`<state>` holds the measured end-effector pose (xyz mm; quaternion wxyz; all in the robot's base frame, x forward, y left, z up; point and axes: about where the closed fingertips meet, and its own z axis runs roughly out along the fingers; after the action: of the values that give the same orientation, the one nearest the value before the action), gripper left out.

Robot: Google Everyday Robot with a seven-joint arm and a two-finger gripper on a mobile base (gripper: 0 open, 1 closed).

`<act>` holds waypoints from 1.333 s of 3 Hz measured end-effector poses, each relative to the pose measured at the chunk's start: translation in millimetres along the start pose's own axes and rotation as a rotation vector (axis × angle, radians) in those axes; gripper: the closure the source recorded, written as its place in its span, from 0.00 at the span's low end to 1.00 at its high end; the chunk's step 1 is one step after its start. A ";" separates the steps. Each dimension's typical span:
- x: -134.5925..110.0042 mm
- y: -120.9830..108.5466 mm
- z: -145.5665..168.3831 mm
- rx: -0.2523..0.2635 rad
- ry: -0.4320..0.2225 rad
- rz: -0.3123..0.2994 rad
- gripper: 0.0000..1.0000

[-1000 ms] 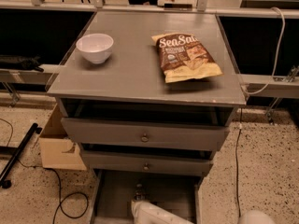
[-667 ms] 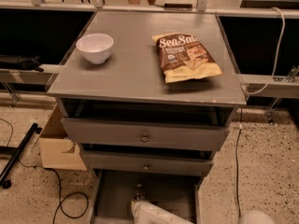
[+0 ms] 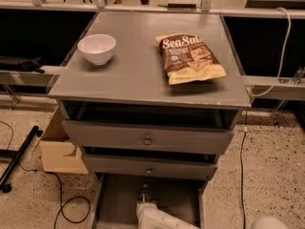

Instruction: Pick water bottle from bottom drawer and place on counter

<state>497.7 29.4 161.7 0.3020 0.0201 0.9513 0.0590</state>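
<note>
The water bottle [image 3: 144,193] lies in the bottom drawer [image 3: 116,202], which is pulled out below the two knobbed drawer fronts. Only its small clear top end shows. My gripper [image 3: 145,203] reaches into the drawer from the bottom edge of the view on a white arm [image 3: 155,217]. It sits right at the near end of the bottle and covers the bottle's lower part. The grey counter [image 3: 138,70] is the top of the cabinet, well above the gripper.
A white bowl [image 3: 96,48] stands on the counter's left and a brown chip bag [image 3: 189,57] lies on its right. A cardboard box [image 3: 59,149] and black cables are on the floor to the left. A white cable hangs at right.
</note>
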 end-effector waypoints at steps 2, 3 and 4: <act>-33.5 -25.0 -55.9 0.024 -0.104 -0.012 1.00; -30.0 -26.3 -55.0 0.020 -0.099 -0.020 1.00; -21.6 -29.7 -53.1 0.010 -0.085 -0.042 1.00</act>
<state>484.6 -7.0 213.3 0.3432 0.0039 0.9381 0.0469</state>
